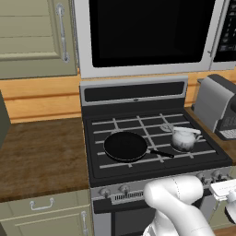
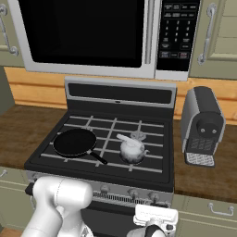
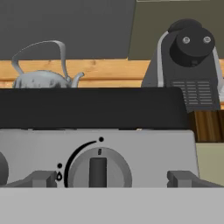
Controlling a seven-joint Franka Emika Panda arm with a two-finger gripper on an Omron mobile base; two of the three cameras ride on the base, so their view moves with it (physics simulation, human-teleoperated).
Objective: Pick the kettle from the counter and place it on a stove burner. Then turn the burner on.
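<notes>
The silvery kettle (image 1: 183,138) (image 2: 132,150) stands upright on the grate over the front right of the black cooktop, with its arched handle up. Just behind it shows the pale ring of the rear right stove burner (image 2: 138,135). My gripper (image 3: 113,179) hangs low in front of the stove's control panel, open. Its two dark fingertips (image 3: 43,178) stand on either side of a round grey knob (image 3: 98,168) without touching it. The knob's bar is upright. Over the cooktop's edge the kettle (image 3: 41,79) shows at the upper left of the hand view. The brown counter (image 1: 41,156) flanks the stove.
A black frying pan (image 1: 125,146) (image 2: 75,142) sits on the front left burner, handle pointing toward the kettle. A grey coffee machine (image 2: 202,125) (image 3: 188,65) stands on the counter to the stove's right. A microwave (image 2: 83,32) hangs above.
</notes>
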